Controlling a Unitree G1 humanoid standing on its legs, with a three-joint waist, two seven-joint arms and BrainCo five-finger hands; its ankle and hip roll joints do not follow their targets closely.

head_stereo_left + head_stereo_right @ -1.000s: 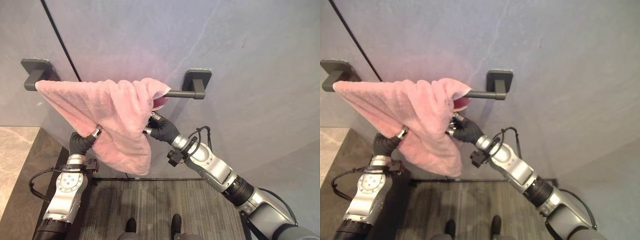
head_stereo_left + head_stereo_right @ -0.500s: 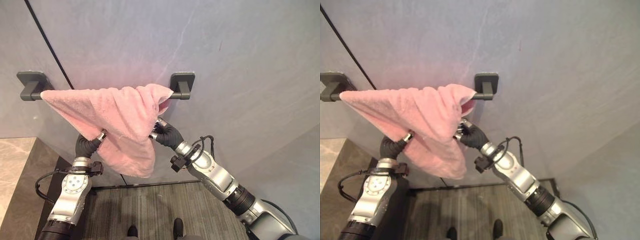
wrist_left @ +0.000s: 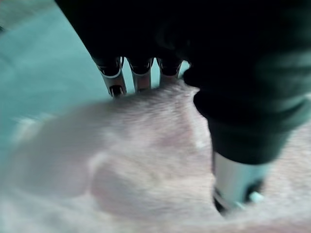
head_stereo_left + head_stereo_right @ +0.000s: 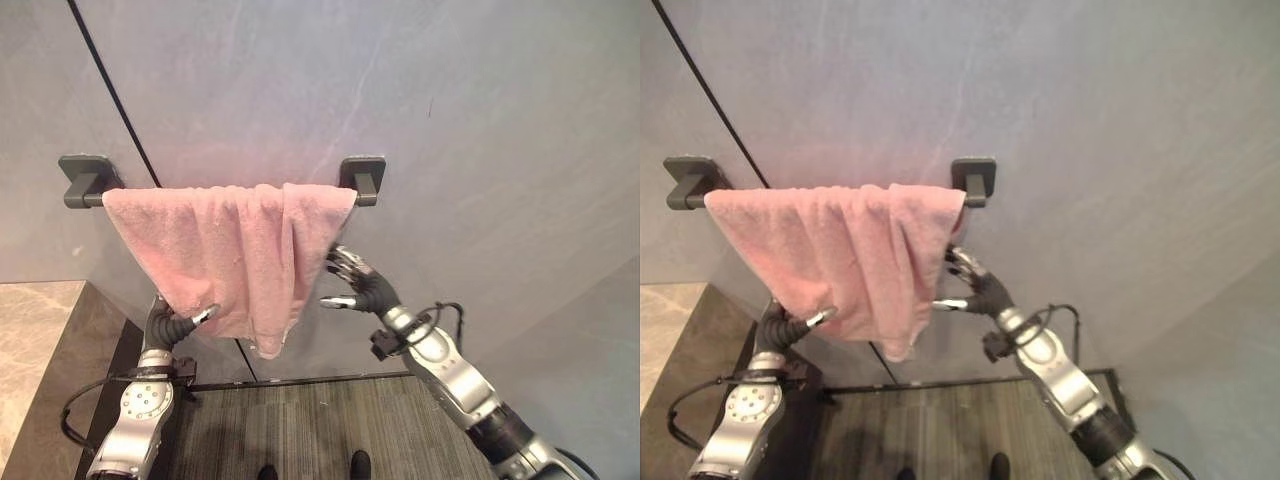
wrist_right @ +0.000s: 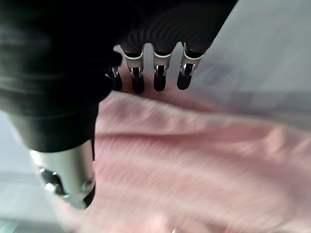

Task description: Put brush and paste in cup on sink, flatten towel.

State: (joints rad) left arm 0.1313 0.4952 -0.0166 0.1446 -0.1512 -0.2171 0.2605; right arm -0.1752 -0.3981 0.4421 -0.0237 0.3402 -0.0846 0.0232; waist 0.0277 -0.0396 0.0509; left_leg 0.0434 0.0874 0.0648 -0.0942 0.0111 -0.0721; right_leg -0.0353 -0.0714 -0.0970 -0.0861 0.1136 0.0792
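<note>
Left eye view: a pink towel (image 4: 235, 255) hangs over a dark towel bar (image 4: 90, 188) fixed to the grey wall (image 4: 480, 120). It covers the bar from just beside the left bracket to the right bracket (image 4: 363, 177). Its right part is bunched into folds and drops to a point lower than the rest. The left robot hand (image 4: 190, 320) is at the towel's lower left edge, fingers reaching up under the cloth; whether they clutch it cannot be told here. The right robot hand (image 4: 350, 280) is just right of the towel below the right bracket, fingers spread and released, holding nothing. A stone table (image 4: 30, 350) lies well below the bar on the left.

Right eye view: the same scene. The right robot hand (image 4: 965, 280) hangs with splayed fingers close beside the towel's right edge (image 4: 945, 250).

Left wrist view: the left robot hand's fingers (image 3: 141, 77) run straight along the towel (image 3: 121, 160), with the thumb (image 3: 238, 179) resting on the cloth, not pinching a fold.

Right wrist view: the right robot hand's fingers (image 5: 160, 70) are straight above the towel (image 5: 194, 165), grasping nothing.
</note>
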